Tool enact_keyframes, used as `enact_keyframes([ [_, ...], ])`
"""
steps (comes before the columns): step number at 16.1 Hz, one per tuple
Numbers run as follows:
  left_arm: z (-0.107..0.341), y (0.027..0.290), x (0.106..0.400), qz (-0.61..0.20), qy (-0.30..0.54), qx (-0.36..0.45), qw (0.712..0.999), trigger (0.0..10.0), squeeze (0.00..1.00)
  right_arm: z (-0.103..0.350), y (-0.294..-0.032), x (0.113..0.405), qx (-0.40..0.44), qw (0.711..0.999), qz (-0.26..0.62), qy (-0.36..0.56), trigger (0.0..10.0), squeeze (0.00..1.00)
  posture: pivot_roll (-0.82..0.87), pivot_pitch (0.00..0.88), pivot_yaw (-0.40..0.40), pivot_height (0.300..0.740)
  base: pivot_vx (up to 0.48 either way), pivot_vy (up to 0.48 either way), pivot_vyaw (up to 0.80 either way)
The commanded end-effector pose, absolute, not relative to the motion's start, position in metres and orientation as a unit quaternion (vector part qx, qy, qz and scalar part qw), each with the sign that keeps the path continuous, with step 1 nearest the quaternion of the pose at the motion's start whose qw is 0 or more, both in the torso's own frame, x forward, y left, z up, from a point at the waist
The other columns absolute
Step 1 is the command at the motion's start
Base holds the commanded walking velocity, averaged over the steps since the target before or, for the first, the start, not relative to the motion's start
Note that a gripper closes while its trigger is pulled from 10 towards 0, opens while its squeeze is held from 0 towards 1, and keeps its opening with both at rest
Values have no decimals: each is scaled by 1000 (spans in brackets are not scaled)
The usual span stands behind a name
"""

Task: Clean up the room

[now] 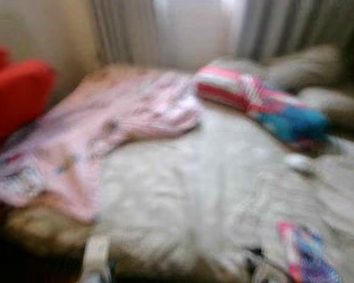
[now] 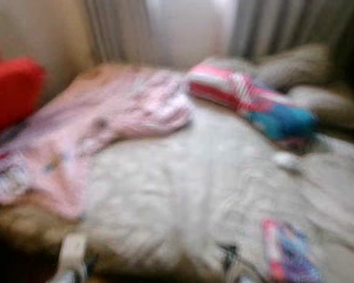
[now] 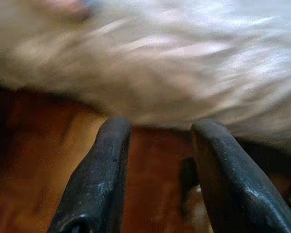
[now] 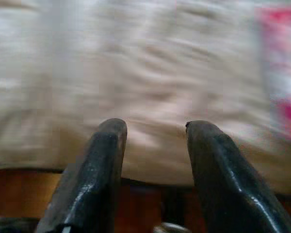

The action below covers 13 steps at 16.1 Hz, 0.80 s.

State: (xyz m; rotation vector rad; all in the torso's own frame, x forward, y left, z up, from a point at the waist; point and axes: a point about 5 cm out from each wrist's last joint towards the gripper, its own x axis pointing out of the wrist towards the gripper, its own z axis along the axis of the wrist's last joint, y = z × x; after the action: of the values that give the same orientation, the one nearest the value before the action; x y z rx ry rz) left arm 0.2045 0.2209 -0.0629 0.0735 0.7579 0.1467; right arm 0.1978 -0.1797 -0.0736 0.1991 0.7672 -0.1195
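Blurrily, a bed (image 1: 183, 200) under a rumpled beige cover spreads across the frame. A crumpled pink blanket (image 1: 100, 130) lies at centre left, a striped red, white and blue bundle (image 1: 259, 103) at upper right, and a small pink-and-blue patterned cloth (image 1: 304, 253) at lower right. A red cushion (image 1: 15, 94) sits at the left edge. My left tool (image 3: 157, 160) and right tool (image 4: 153, 155) hover released at the bed's near edge, grasping nothing.
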Motion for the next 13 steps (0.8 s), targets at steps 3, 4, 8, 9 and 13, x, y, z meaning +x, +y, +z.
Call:
enact_keyframes([
  [3, -67, 215, 201, 73, 378, 28, 922, 10000, 0, -77, -191, 189, 108, 914, -82, 381, 10000, 0, 112, 55, -6, 740, 0, 480, 413],
  [4, -67, 215, 201, 72, 378, 29, 922, 10000, 0, -77, -192, 189, 109, 914, -86, 381, 10000, 0, 113, 60, -5, 740, 0, 480, 0],
  [8, -67, 218, 199, 73, 380, 32, 921, 10000, 0, -74, -193, 194, 118, 916, -93, 372, 10000, 0, 105, 61, -2, 740, 0, 480, 0],
  [9, -67, 218, 198, 73, 382, 32, 921, 10000, 0, -73, -193, 196, 122, 918, -93, 366, 10000, 0, 102, 62, 0, 740, 0, 480, 0],
  [13, -68, 217, 197, 72, 384, 33, 920, 10000, 0, -72, -193, 197, 121, 917, -95, 367, 10000, 0, 103, 69, 0, 740, 0, 480, 0],
])
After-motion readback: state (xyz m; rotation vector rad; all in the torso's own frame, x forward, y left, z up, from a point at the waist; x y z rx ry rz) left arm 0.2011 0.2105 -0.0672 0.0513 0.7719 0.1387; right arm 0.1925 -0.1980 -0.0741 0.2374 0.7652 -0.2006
